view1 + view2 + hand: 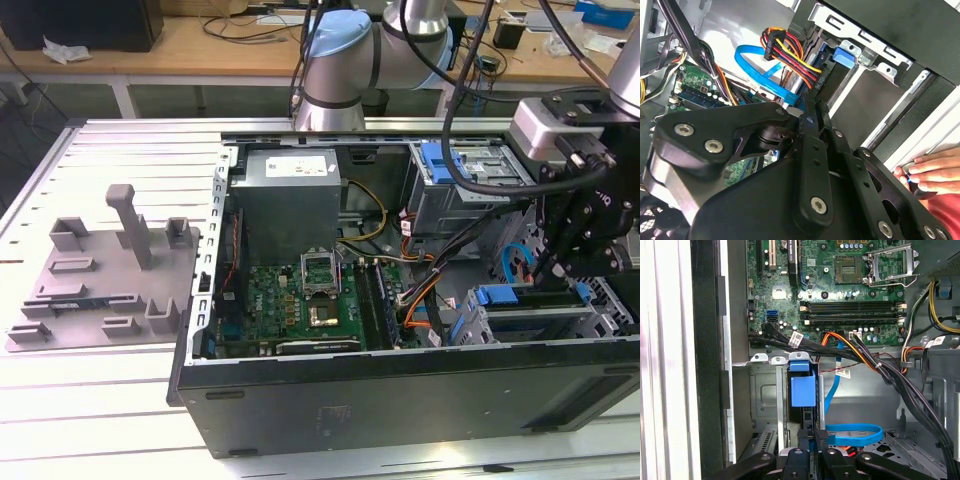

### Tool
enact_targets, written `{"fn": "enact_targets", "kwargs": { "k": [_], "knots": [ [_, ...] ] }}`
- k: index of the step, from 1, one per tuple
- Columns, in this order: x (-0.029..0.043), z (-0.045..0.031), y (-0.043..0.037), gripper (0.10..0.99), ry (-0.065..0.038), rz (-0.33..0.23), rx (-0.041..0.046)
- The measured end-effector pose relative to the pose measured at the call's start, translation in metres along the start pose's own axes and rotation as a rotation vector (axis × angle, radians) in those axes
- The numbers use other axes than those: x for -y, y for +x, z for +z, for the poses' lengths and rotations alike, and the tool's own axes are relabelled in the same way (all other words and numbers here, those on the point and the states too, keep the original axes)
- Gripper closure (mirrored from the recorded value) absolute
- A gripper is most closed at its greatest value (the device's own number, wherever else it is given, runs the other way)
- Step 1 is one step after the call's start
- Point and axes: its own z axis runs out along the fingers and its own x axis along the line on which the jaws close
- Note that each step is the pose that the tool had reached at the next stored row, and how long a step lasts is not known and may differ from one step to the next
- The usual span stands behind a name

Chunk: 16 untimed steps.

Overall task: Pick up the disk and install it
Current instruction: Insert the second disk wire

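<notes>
- Blue-framed disk (803,390) stands on edge straight ahead of the gripper (814,440), seated in the drive cage (530,318); the jaws sit narrow at its near edge.
- Judged step: installation, disk nearly home.
- Finishing calls for a straight, square push along the slot.
- A person's hand (932,167) rests beside the case.

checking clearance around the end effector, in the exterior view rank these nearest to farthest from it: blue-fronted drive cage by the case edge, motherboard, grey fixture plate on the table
1. The blue-fronted drive cage, just below the end effector, on the exterior view's right.
2. The motherboard, mid-case.
3. The grey fixture plate, outside the case, far on the exterior view's left.
</notes>
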Motion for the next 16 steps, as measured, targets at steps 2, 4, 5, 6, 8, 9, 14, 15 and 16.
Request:
{"fn": "enact_targets", "kwargs": {
  "k": [2,4,5,6,8,9,14,15,16],
  "knots": [
    [0.0,0.0001,0.0003,0.925,0.0,0.0,0.0002],
    [0.0,0.0001,0.0004,0.925,0.0,0.0,0.0008],
    [0.0,0.0001,0.0004,0.925,0.0,0.0,0.0011],
    [0.0,0.0001,0.0004,0.925,0.0,0.0,0.0017],
    [0.0,0.0002,0.0004,0.925,0.0,0.0,0.0046],
    [0.0,0.0003,0.0004,0.925,0.0,0.0,0.0083],
    [0.0,0.0005,0.0003,0.925,0.0,0.0,0.0148],
    [0.0,0.0005,0.0004,0.925,0.0,0.0,0.0147],
    [0.0,0.0006,0.0004,0.925,0.0,0.0,0.0147]
  ]
}}
